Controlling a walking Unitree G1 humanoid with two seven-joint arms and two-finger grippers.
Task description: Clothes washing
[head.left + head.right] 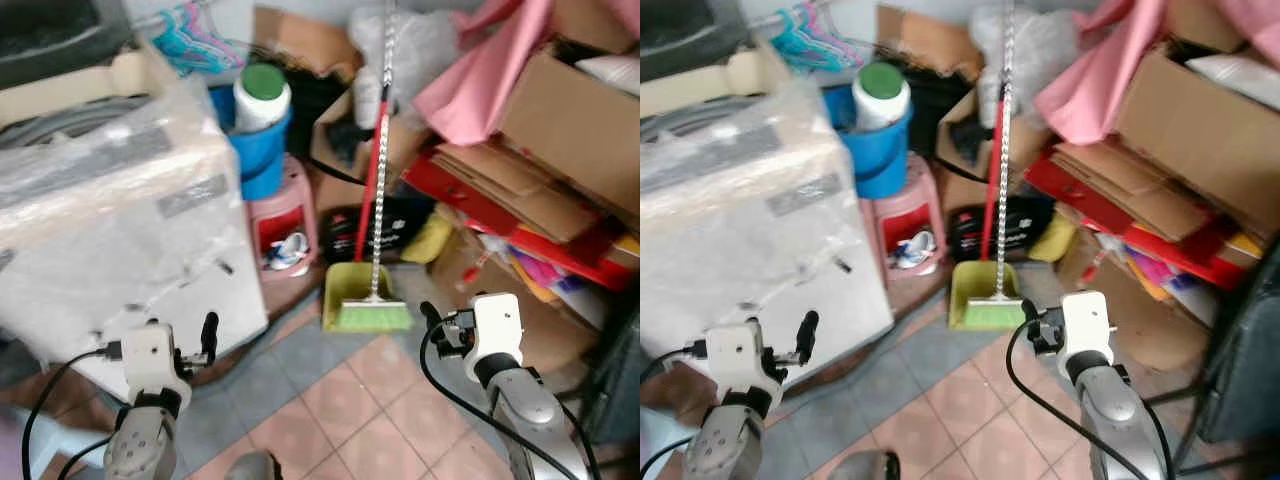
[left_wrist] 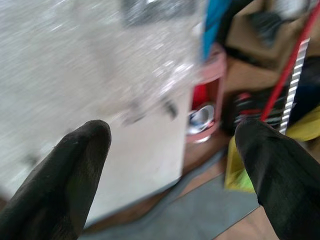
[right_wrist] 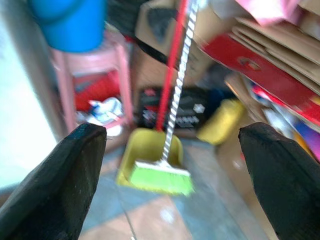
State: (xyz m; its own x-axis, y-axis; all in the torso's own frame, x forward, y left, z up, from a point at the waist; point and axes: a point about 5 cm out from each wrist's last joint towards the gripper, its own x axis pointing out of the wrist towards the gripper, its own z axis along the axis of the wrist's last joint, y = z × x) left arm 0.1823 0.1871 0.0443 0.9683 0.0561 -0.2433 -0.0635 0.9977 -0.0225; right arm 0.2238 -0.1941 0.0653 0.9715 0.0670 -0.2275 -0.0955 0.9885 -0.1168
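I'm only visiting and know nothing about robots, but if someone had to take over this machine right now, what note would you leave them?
Left gripper: jaws open, empty, held low in front of the plastic-wrapped washing machine.
Right gripper: jaws open, empty, pointed toward the green broom and yellow-green dustpan.
Beside the washer: a pink stool carrying a blue bucket and a green-capped white jar. Cardboard boxes and pink cloth are piled on the robot's right.
Done: nothing visible. Left: pick up laundry and load the washer.
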